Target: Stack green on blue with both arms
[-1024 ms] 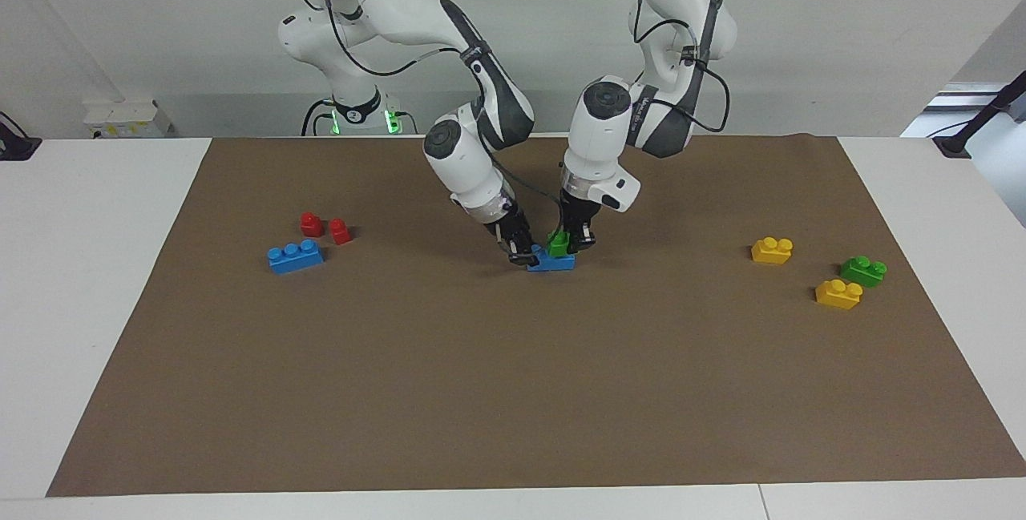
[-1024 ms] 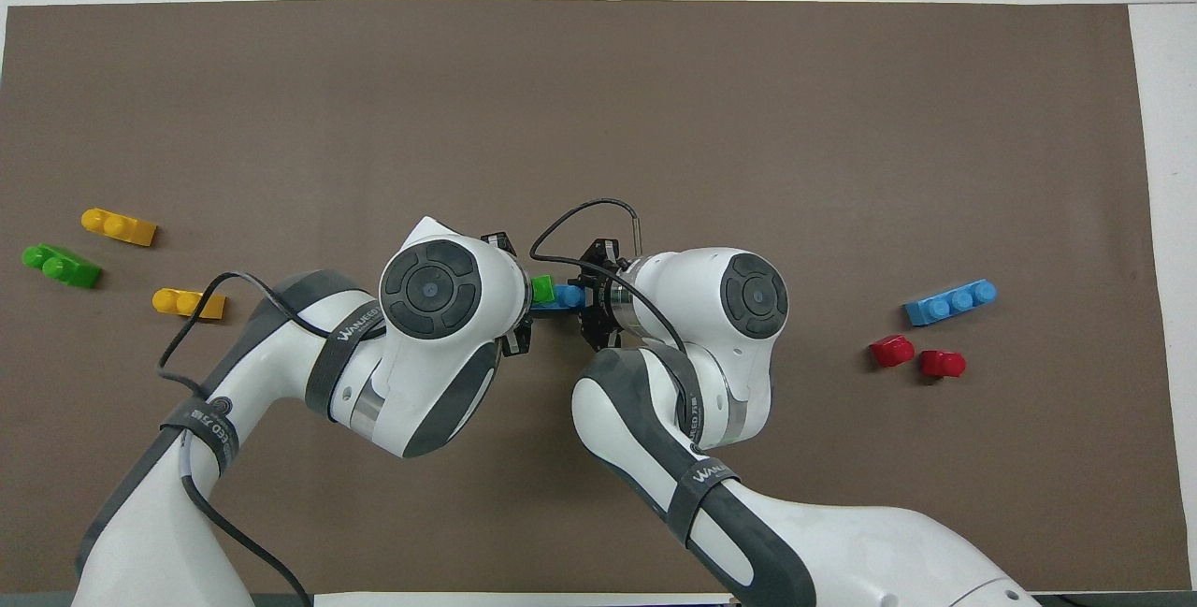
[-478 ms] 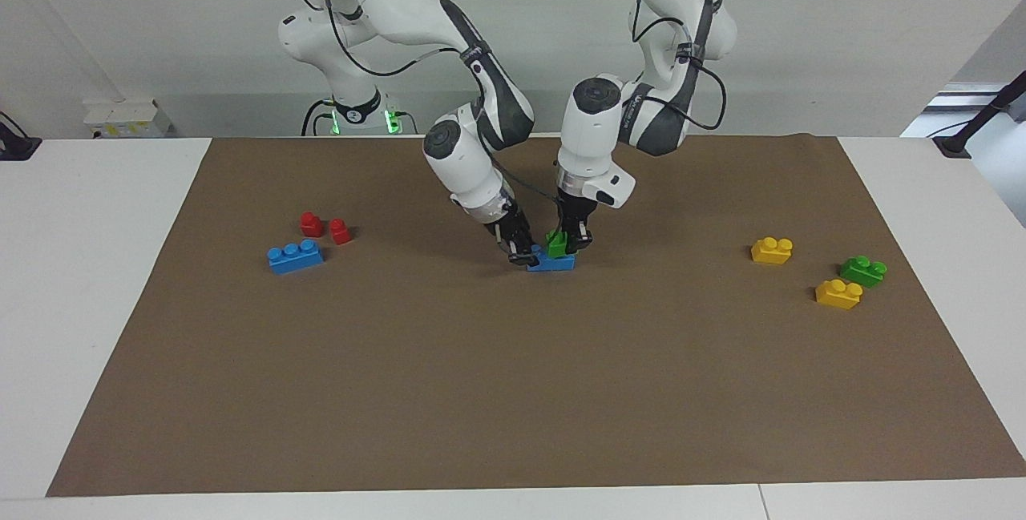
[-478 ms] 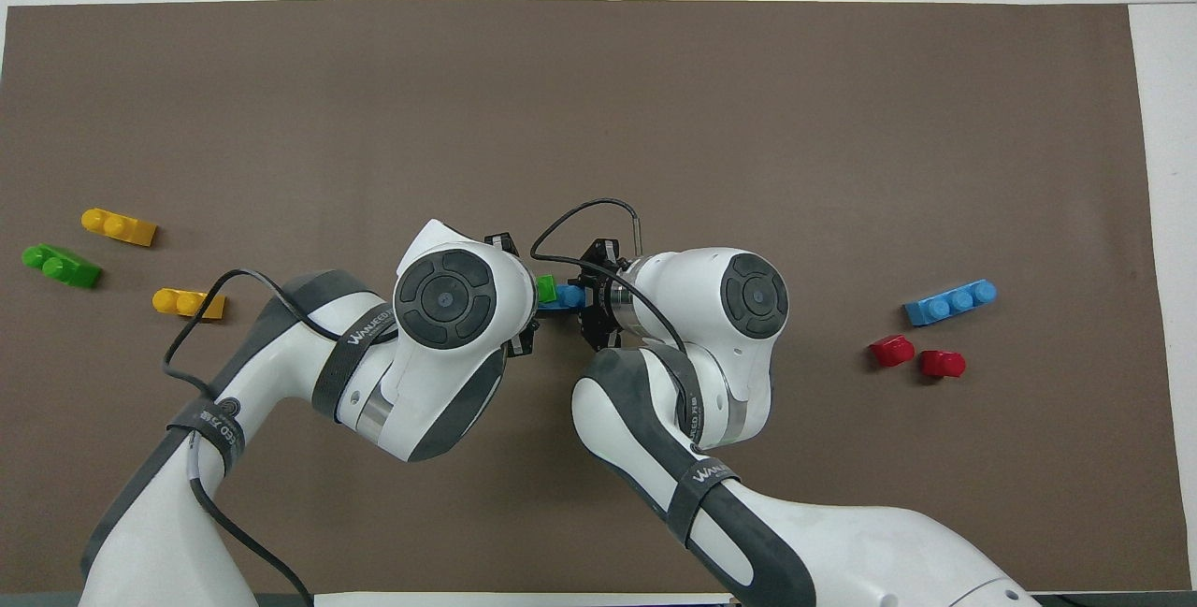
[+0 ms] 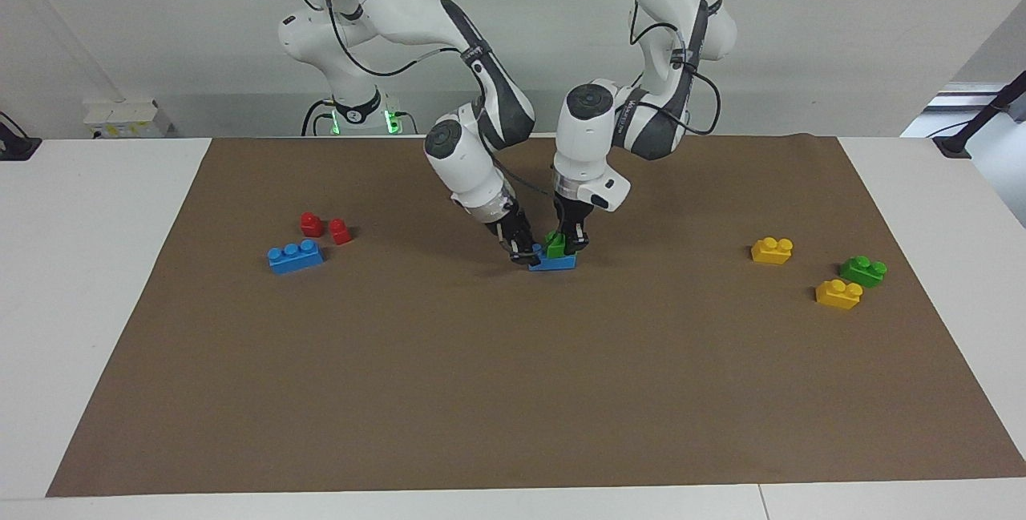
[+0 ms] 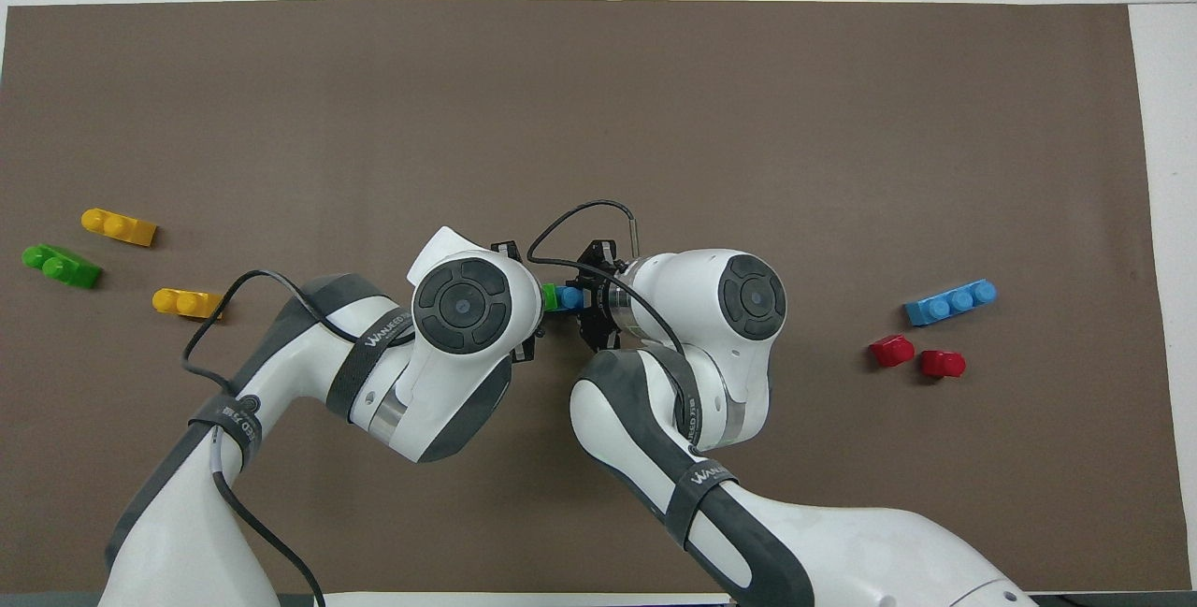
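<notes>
The bright green brick (image 5: 555, 244) sits on the blue brick (image 5: 556, 263), which lies on the brown mat near the table's middle. My left gripper (image 5: 566, 247) comes down steeply and is shut on the green brick. My right gripper (image 5: 525, 253) is shut on the blue brick's end toward the right arm's end of the table. In the overhead view the green brick (image 6: 550, 296) and the blue brick (image 6: 568, 296) show in the gap between the two wrists. The right gripper (image 6: 591, 306) shows there; the left gripper is hidden under its wrist.
A second blue brick (image 5: 296, 255) and two red bricks (image 5: 312, 223) lie toward the right arm's end. Two yellow bricks (image 5: 772, 250) (image 5: 838, 294) and a darker green brick (image 5: 863, 270) lie toward the left arm's end. The brown mat (image 5: 513, 392) covers the table.
My left arm's wrist has swung toward the right arm and stands more upright. The green brick has shifted slightly along the blue brick toward the right gripper. The right arm barely moved.
</notes>
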Action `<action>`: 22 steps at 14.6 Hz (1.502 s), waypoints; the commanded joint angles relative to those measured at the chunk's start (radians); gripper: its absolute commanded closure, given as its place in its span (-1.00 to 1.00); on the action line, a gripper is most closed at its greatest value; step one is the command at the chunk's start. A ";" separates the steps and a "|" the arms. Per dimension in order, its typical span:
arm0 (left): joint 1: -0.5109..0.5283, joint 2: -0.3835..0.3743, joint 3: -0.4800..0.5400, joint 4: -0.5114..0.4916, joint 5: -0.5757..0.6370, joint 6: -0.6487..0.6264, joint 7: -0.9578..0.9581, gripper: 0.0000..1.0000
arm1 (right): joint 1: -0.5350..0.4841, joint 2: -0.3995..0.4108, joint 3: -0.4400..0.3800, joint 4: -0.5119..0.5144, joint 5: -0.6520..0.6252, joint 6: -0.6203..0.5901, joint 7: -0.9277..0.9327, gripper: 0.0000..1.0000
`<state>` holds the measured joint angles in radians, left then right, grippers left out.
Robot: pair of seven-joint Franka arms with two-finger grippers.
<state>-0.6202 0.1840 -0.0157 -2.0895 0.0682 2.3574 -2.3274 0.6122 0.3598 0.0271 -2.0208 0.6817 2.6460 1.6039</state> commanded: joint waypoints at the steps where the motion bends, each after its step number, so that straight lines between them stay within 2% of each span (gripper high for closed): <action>1: -0.021 0.012 0.014 -0.044 0.012 0.010 -0.032 1.00 | 0.004 0.010 -0.001 -0.010 0.029 0.026 -0.013 1.00; 4: -0.019 0.014 0.014 -0.037 0.018 0.008 -0.029 1.00 | 0.000 0.010 -0.001 -0.010 0.029 0.022 -0.013 1.00; 5: -0.015 0.014 0.014 -0.031 0.036 0.002 -0.021 -0.20 | 0.000 0.010 -0.003 -0.010 0.027 0.020 -0.013 0.86; 6: -0.010 0.012 0.014 -0.024 0.045 0.000 -0.017 -0.99 | 0.001 0.010 -0.003 -0.010 0.027 0.020 -0.013 -0.06; 7: -0.009 0.008 0.014 -0.021 0.045 -0.004 -0.009 -1.00 | 0.000 0.010 -0.003 -0.009 0.027 0.017 -0.012 -0.52; 8: -0.007 0.002 0.017 -0.015 0.045 -0.010 0.009 -1.00 | 0.000 0.010 -0.003 -0.006 0.029 0.017 -0.013 -0.84; 11: 0.013 -0.044 0.020 -0.014 0.045 -0.049 0.063 -1.00 | -0.055 0.004 -0.001 0.019 0.033 -0.035 -0.009 -0.94; 15: 0.074 -0.067 0.020 0.043 0.045 -0.124 0.190 -1.00 | -0.182 -0.068 -0.010 0.039 0.021 -0.211 -0.059 -0.98; 17: 0.117 -0.083 0.020 0.054 0.045 -0.132 0.268 -1.00 | -0.287 -0.111 -0.013 0.060 -0.003 -0.360 -0.206 -1.00; 20: 0.206 -0.121 0.022 0.057 0.045 -0.135 0.442 -1.00 | -0.432 -0.166 -0.012 0.128 -0.153 -0.578 -0.428 -1.00; 22: 0.266 -0.126 0.022 0.083 0.045 -0.154 0.602 -1.00 | -0.509 -0.214 -0.013 0.160 -0.233 -0.688 -0.646 -1.00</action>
<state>-0.4116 0.0794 0.0128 -2.0247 0.0982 2.2426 -1.8583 0.1660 0.1915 0.0008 -1.8853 0.5148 2.0446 1.1267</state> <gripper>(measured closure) 0.000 0.000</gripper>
